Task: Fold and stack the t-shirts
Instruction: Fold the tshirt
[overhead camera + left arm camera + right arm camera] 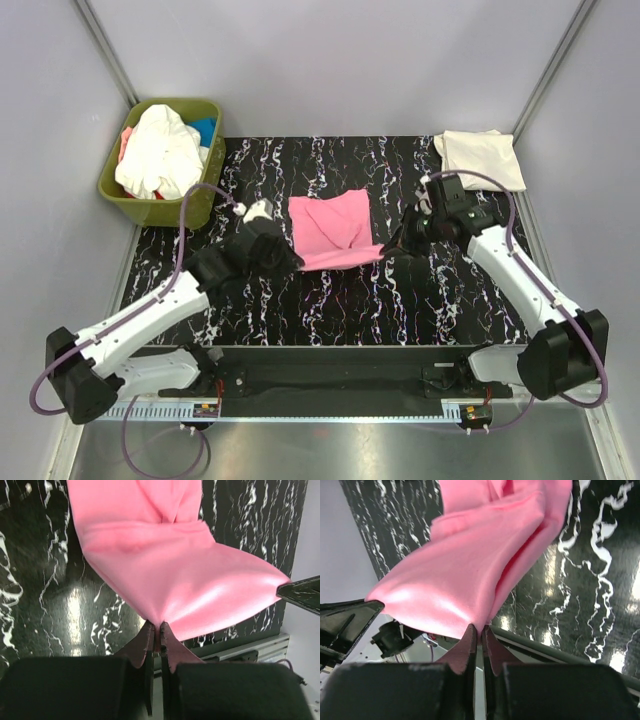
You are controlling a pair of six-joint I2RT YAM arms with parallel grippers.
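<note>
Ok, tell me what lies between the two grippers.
The near edge of the pink t-shirt spans that gap; the left gripper and right gripper each pinch a corner. The top view shows it.

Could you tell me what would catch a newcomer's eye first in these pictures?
The pink t-shirt at centre, its near corners pinched by the left gripper and right gripper, strikes first. Then the olive bin heaped with shirts, far left, and a cream t-shirt, far right.

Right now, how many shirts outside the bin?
2: pink shirt mid-table, pinched by left gripper and right gripper; cream shirt folded, far right corner. More piled in the bin.
</note>
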